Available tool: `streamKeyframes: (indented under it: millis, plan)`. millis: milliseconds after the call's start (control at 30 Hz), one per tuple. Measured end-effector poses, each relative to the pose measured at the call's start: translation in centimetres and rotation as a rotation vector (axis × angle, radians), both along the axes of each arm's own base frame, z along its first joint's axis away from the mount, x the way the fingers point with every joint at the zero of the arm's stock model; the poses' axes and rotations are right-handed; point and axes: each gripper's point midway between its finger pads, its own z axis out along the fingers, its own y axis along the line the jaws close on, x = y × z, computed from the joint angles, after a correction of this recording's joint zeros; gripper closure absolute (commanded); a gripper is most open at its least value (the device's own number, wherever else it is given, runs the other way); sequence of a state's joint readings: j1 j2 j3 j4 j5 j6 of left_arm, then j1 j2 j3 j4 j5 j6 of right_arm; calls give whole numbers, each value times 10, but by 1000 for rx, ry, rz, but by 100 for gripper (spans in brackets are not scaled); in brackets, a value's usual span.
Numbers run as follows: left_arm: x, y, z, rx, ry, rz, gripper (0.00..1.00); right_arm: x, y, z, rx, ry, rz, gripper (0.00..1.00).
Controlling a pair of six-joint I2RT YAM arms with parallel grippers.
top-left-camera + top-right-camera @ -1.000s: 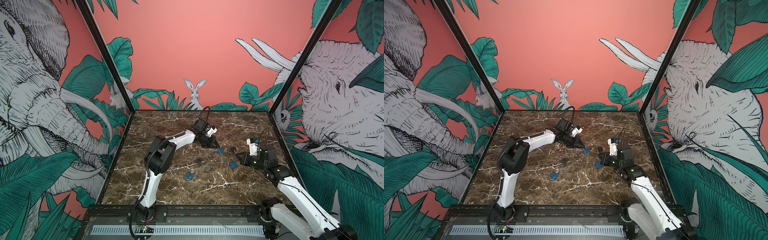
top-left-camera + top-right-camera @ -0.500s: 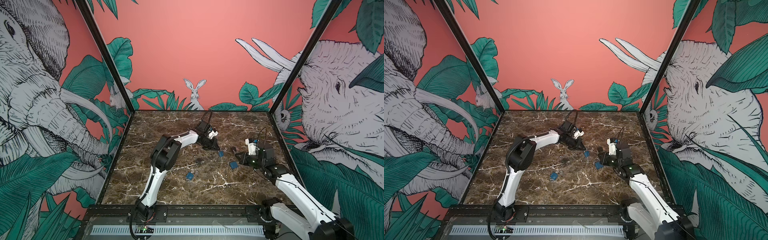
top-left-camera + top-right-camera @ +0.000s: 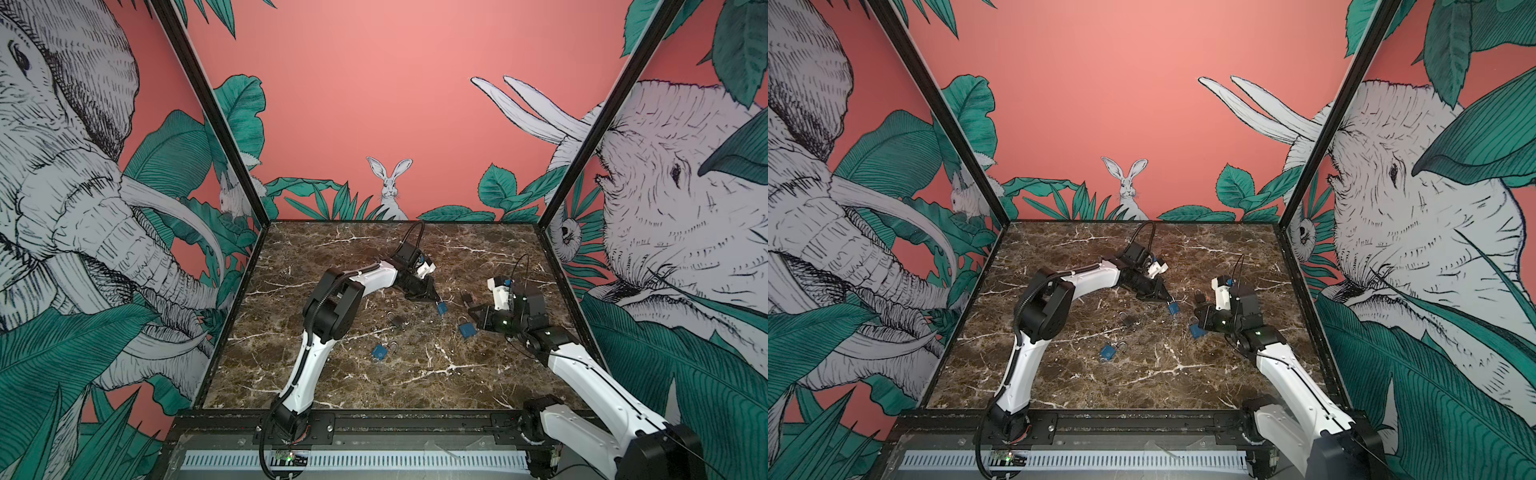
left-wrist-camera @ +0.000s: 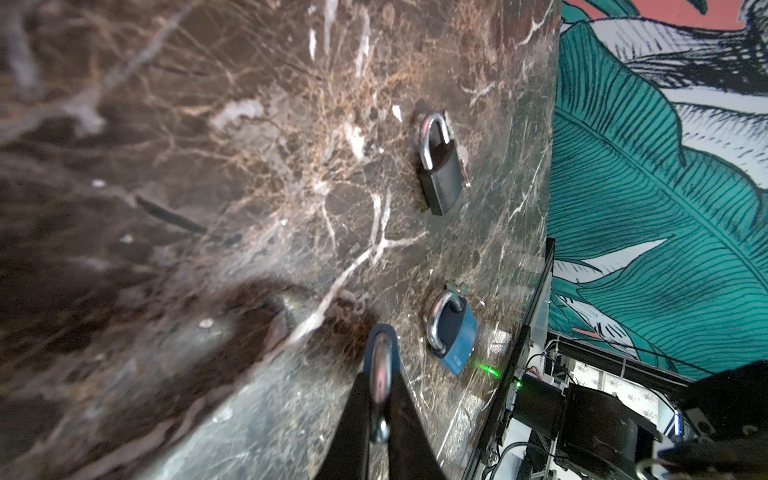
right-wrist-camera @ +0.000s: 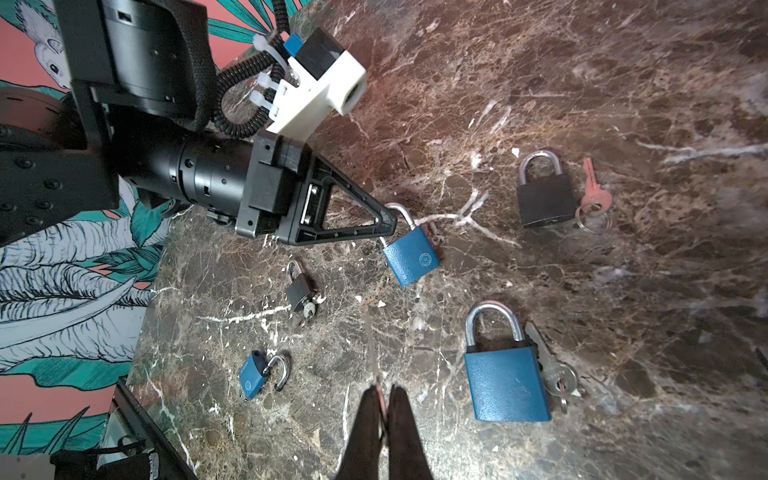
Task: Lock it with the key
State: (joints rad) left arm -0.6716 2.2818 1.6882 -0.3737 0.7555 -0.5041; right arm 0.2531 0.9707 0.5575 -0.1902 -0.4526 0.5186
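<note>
Over the last second the left arm's elbow has swung inward and the right gripper [image 5: 384, 399] has edged toward mid-table. The padlock [image 5: 411, 259] has hardly shifted. The left gripper [image 5: 388, 219] pinches that padlock by its shackle [image 5: 402, 212]. The body tilts down, either just above the table [image 3: 374, 249] or touching it; the views do not settle which. The right gripper is clenched on a thin reddish strip that looks like the key [image 5: 371, 340] seen edge-on. Its tip is near the padlock's low end but off to one side.

The likeliest failure is the padlock swinging. Held only by a round shackle, it can pivot away when the key pushes at the keyway, and the tip would skate off the body. The key sits at the very end of the jaws and may twist or slip under that push. So slim a hold on the shackle could also let the padlock drop. Whether the shackle is seated cannot be told.

Room is tight between the grippers. The big blue lock [image 5: 505, 384] lies just beside the right gripper, and the small black lock [image 5: 300, 291] is near the key's tip; either could be knocked. The right wall [image 3: 615, 257] stands close to the right arm. Bare table lies open toward the front rail [image 3: 415, 419] and the back.
</note>
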Motion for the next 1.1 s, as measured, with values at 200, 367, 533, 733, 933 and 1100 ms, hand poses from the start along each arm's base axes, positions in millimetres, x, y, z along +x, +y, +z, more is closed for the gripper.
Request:
streamKeyframes:
  millis: [200, 367, 533, 733, 933, 1100]
  plan:
    - [6, 2, -4, 13, 4, 28, 75, 1, -1, -7, -13, 18, 1, 100]
    - [17, 8, -11, 9, 4, 80, 73, 2, -2, -11, -29, 28, -2, 100]
    - [23, 27, -18, 10, 27, 134, 73, 12, -2, -16, -55, 47, -3, 100]
    - [19, 51, 9, 4, -20, 184, 72, 29, 2, -24, -93, 81, 4, 100]
    - [7, 68, 69, -45, -166, 210, 73, 43, 13, -39, -161, 98, 30, 100]
    - [-4, 88, 115, -77, -308, 256, 72, 54, 26, -56, -230, 119, 62, 100]
